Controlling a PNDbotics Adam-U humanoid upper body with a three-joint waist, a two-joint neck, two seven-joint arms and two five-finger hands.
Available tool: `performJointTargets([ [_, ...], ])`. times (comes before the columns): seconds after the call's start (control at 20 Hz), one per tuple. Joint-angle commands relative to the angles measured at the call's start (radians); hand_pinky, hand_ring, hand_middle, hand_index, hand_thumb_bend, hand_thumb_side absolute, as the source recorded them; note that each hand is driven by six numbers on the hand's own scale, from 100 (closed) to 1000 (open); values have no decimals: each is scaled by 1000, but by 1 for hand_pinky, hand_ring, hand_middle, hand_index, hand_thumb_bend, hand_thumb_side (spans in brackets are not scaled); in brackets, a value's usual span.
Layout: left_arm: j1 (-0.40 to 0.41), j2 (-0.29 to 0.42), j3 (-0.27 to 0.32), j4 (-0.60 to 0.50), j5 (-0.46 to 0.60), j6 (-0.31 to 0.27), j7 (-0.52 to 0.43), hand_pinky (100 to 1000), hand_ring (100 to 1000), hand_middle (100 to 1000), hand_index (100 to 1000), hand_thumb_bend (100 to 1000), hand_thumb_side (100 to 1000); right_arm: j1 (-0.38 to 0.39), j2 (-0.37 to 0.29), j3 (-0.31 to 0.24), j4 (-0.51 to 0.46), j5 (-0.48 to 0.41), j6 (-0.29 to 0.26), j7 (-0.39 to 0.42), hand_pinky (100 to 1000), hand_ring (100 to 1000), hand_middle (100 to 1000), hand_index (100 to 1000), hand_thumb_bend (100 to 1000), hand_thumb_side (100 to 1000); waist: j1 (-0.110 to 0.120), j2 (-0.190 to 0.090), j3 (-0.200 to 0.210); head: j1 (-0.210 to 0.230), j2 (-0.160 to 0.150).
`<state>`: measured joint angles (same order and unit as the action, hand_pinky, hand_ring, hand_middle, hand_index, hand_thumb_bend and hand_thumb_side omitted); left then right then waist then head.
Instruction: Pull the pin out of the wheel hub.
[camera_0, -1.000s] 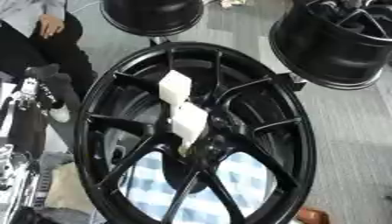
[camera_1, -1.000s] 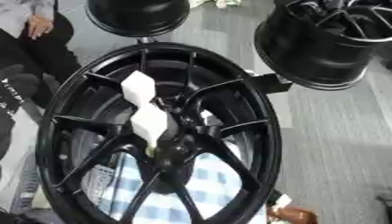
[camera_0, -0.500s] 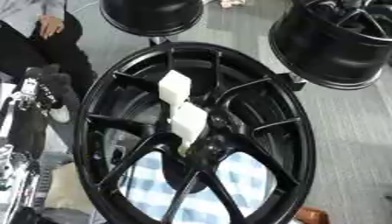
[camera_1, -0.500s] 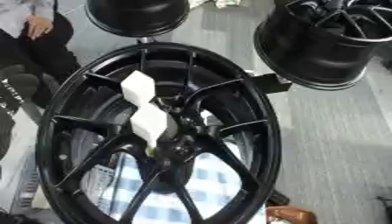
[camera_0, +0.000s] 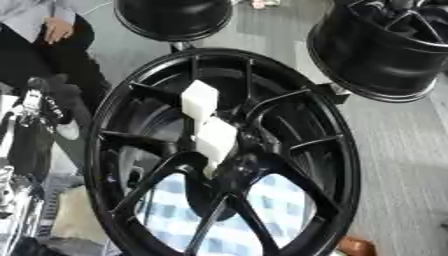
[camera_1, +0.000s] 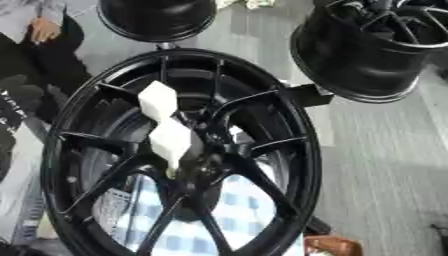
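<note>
A large black spoked wheel (camera_0: 343, 150) stands tilted in the middle of both views. Its hub (camera_0: 234, 172) sits where the spokes meet. A white pin (camera_0: 215, 139) sticks up out of the hub and leans to the upper left. It looks like two blocky white pieces, the upper one (camera_0: 199, 99) reaching over the inner barrel. Neither hand shows on the wheel. Only black and silver machinery (camera_0: 19, 150), maybe my left arm, lies along the left edge.
Two more black wheels stand behind, one at the top middle (camera_0: 175, 17) and one at the top right (camera_0: 376, 50). A blue-and-white checked cloth (camera_0: 271, 205) shows through the spokes. A person (camera_0: 35, 50) sits at the upper left. Grey floor (camera_0: 407, 165) lies to the right.
</note>
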<state>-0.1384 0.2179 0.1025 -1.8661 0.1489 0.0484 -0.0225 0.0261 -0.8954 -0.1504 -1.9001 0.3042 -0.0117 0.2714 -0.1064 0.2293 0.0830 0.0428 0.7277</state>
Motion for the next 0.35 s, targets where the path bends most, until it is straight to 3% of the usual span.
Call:
performJointTargets([
  [0.05,-6,11,2,-16,0,-2,-6,904,802,660,801,100,808,-9,-48,6,-57,-10,-12,28,891,786,683,774,100,383,3,-14,1,-3,-7],
  [0.35,-7,11,2,-17,0,-2,-6,904,802,660,801,100,808,-14,-52,25,-97,-5,-18,55,891,784,683,781,100,384,3,-13,3,-4,-4],
])
